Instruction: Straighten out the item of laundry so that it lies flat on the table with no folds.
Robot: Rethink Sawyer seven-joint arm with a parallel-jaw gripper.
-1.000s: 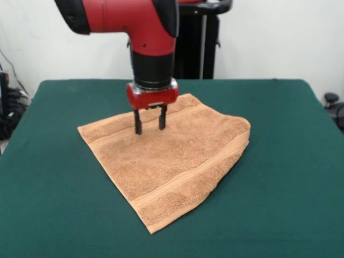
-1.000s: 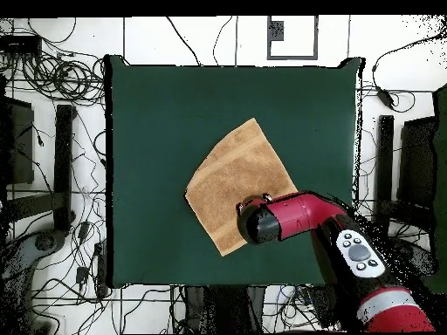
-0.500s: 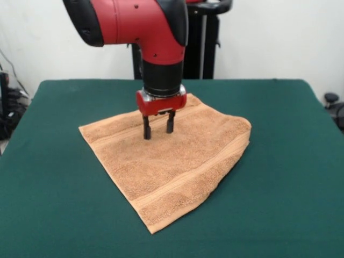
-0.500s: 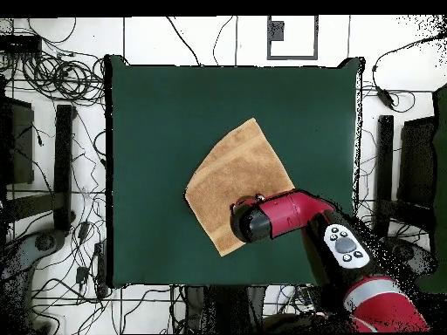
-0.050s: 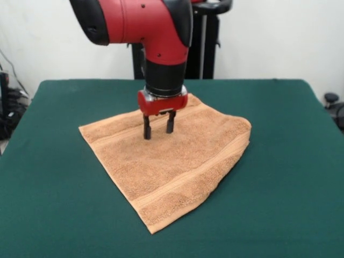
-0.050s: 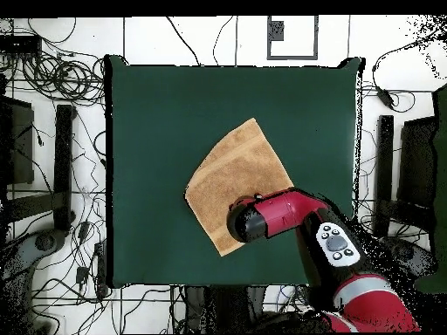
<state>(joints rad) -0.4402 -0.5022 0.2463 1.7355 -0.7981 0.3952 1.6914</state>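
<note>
The item of laundry (image 5: 177, 161) is a light-orange terry towel lying on the green table (image 5: 279, 188), doubled over with a thick folded edge at its right side and a pointed corner toward the table's near edge. My gripper (image 5: 158, 129) hangs straight down over the towel's far-left part. It is open, with its black fingertips (image 5: 147, 133) at or just above the cloth and nothing between them. In the overhead view the towel (image 6: 231, 170) sits near the middle of the table (image 6: 157, 122), and the red arm (image 6: 271, 218) covers its lower-right edge and hides the gripper.
A black stand (image 5: 207, 43) rises behind the table's far edge. Cables (image 6: 52, 65) and dark equipment (image 6: 63, 157) lie on the floor around the table. A small black object (image 5: 331, 99) sits beyond the right edge.
In the front view the gripper has shifted right and come down closer to the towel, staying open. The towel has not moved.
</note>
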